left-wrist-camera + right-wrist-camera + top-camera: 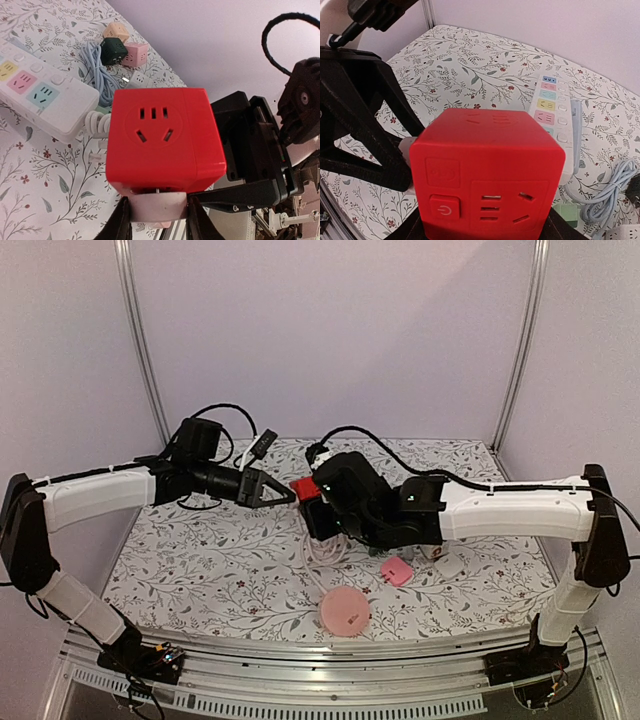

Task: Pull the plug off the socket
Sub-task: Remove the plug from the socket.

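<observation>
Held the red cube socket (303, 488) clear above the desk (200, 560) in the right end effector (312, 505), fingers clamped on its sides. Pinched the white plug (157, 206) in the left end effector (280, 492) — tight against the cube, seemingly not fully out. Noted a white power strip (45, 95) lying on the desk nearby.
</observation>
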`<act>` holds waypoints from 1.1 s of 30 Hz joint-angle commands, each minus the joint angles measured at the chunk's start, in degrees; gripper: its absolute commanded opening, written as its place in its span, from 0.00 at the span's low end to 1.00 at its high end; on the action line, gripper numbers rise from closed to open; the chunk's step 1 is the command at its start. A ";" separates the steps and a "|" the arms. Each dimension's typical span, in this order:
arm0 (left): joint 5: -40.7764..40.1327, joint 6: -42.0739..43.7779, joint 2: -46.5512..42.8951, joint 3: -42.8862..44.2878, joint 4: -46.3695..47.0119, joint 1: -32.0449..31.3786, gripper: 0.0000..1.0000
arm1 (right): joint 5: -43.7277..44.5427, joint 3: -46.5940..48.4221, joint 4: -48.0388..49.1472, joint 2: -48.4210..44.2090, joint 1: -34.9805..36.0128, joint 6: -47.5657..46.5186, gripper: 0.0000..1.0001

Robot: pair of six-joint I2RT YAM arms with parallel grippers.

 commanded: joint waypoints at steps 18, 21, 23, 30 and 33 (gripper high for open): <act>-0.72 0.77 -1.32 0.10 -0.45 0.74 0.00 | 5.85 2.86 -0.11 -0.10 -0.55 0.03 0.08; -1.18 1.19 -1.45 0.10 -0.85 0.79 0.00 | -0.84 -1.01 5.86 -2.99 -2.29 1.86 0.09; -1.35 1.27 -1.53 0.10 -0.93 0.71 0.00 | -5.92 -3.59 9.71 -5.50 -3.93 4.14 0.09; -1.63 1.58 -1.46 0.10 -1.11 0.70 0.00 | -13.27 -6.90 14.97 -8.31 -6.05 8.79 0.09; -1.80 1.76 -1.44 0.10 -1.30 0.70 0.00 | -14.36 -7.68 15.57 -8.57 -6.08 8.95 0.09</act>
